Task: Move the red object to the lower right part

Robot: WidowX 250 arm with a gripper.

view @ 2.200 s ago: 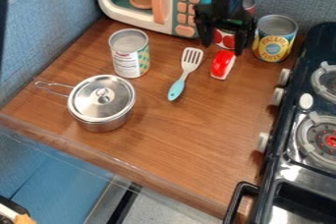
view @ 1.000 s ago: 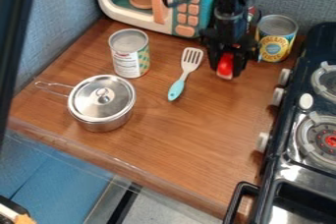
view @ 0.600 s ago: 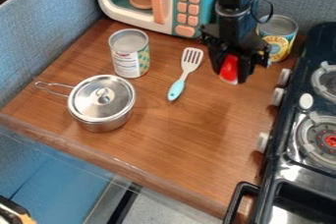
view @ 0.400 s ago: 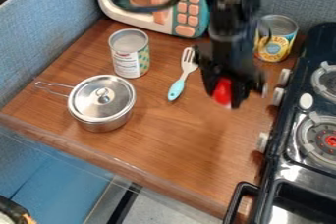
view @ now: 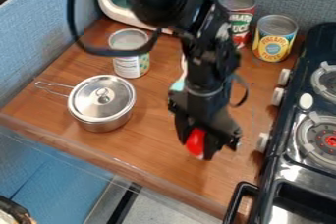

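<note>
The black gripper (view: pixel 197 144) hangs over the lower right part of the wooden counter (view: pixel 157 156), shut on the red object (view: pixel 195 142). The object's red side and a bit of its pale lower edge show between the fingers; the rest is hidden by them. Whether it touches the wood or hangs just above it, I cannot tell.
A lidded steel pot (view: pixel 101 101) stands left of the gripper. Behind are a patterned can (view: pixel 130 65), a red-labelled can (view: pixel 238 14) and a yellow-labelled can (view: pixel 274 39). The arm partly covers a spatula (view: pixel 178 84). A stove (view: pixel 305 129) borders the right.
The gripper came down around the red object near the cans, took hold of it, and carried it toward the counter's front edge. The red-labelled can is now uncovered; the spatula is mostly covered.
</note>
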